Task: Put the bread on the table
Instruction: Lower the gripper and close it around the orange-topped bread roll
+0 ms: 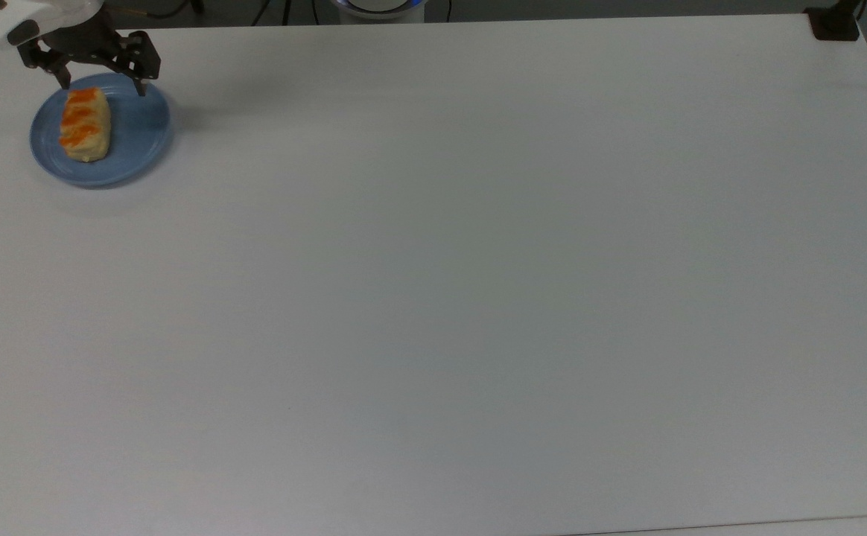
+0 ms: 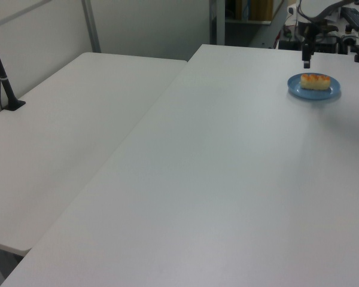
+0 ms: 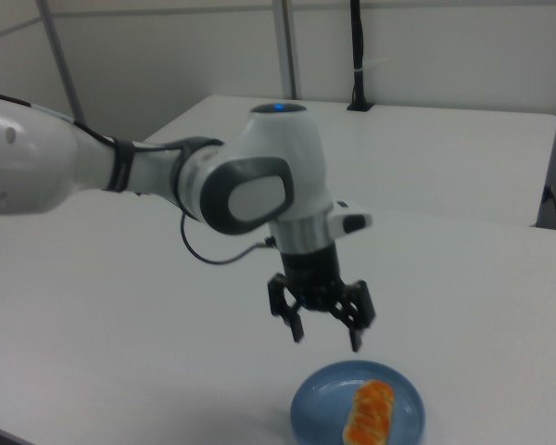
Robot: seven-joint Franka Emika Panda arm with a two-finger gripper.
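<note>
No text, label, brand, number or sign can be read anywhere in these views.

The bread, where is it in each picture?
Top view: the bread lies near the top view's upper left corner, on the blue plate.
Left view: it is near the left view's upper right, on the plate.
Right view: it is at the right view's bottom edge, right of middle, on the plate.
Shared landmark: the plate under it, with the open claw hovering close by.
</note>
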